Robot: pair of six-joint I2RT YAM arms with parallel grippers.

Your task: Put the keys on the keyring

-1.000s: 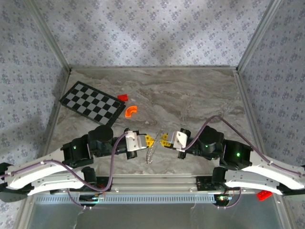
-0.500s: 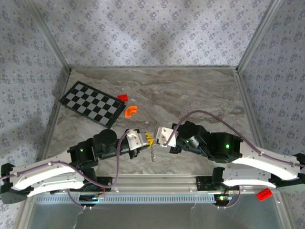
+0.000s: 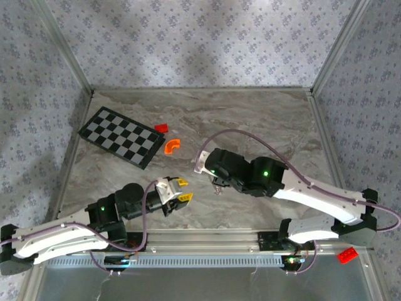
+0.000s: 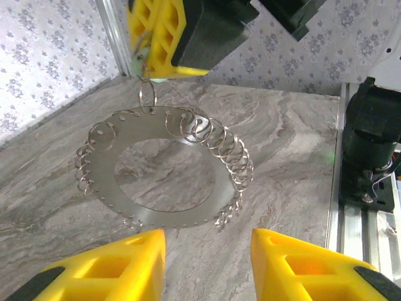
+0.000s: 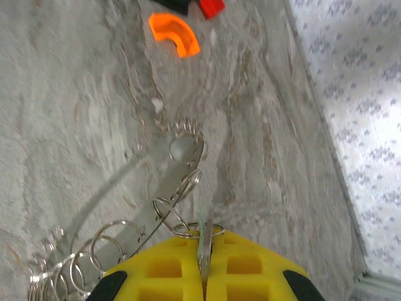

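**Ring hangs from right claw, left claw open beside it**

Right gripper [image 5: 203, 243] is clenched. Its yellow fingers press flat on a thin pale-green sliver at the tips, which I take to be the key [image 4: 140, 63]. A small wire loop circles that sliver right at the fingertips. From the loop hangs the ring [image 4: 169, 166], a flat silvery band fringed with many more such loops. The ring hangs tilted and clear of the table [image 4: 294, 150], with its shadow on the marble beneath. I judge it is held up like this so that its whole rim stays within reach.

Left gripper [image 4: 207, 237] is released, with its fingers spread wide. It sits to the left of the ring, facing it and apart from it. That looks like a stance for taking the rim and steadying the dangling ring while the key is worked on.

I cannot tell whether the key is fully threaded on the loop or only caught against it. Farther out on the table lie the orange bit [image 5: 174, 34] and the red block [image 5: 212, 7], well apart from both claws.
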